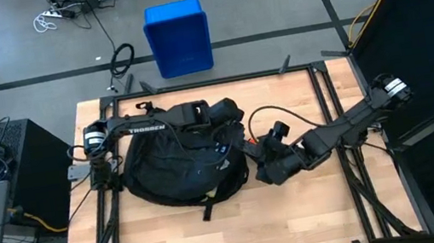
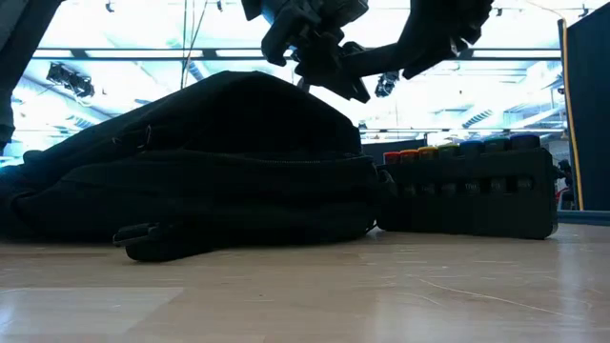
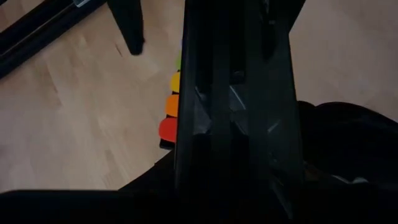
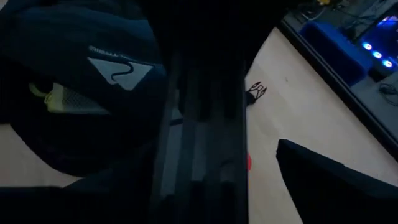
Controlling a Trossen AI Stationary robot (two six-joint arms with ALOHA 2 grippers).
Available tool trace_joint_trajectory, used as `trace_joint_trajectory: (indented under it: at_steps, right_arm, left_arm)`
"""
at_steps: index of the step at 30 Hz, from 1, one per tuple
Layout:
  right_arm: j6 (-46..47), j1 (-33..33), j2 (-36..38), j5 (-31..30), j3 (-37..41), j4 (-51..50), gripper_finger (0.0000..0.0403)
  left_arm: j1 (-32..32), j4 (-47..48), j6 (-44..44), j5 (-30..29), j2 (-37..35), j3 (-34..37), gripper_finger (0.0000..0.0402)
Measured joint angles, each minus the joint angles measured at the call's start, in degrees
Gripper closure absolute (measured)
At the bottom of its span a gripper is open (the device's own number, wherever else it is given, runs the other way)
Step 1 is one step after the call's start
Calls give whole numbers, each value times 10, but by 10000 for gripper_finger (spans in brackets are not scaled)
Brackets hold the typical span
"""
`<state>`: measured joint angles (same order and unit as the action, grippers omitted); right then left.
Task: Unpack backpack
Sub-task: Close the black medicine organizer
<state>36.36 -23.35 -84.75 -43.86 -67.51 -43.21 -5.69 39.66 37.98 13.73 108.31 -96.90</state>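
Observation:
The black backpack lies flat on the wooden table, left of centre, and it fills the left of the low view. Its pale triangular logo shows in the right wrist view. My left gripper is above the backpack's far right part. My right gripper is at the backpack's right edge. In the low view both hang above the backpack's top. A black case with a row of coloured caps stands on the table right of the backpack; its caps also show in the left wrist view.
A blue plastic bin stands on the floor beyond the table's far edge. Black frame rails run along the table's sides. A strap end sticks out toward the near edge. Bare wood lies in front of the backpack.

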Motion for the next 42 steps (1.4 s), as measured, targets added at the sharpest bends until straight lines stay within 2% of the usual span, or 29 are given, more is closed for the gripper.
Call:
trace_joint_trajectory:
  at_steps: [8,15,27,42]
  right_arm:
    - [-12,1,0,26,0,22,264]
    - [-1,0,0,38,0,17,264]
    - [132,-27,1,53,-1,-48,263]
    - [267,-83,1,56,0,-108,263]
  left_arm:
    - [0,5,-9,1,0,0,272]
    - [2,5,-26,-20,0,0,251]
    - [1,61,-34,-48,-26,0,236]
    - [0,75,-35,-59,-44,0,235]
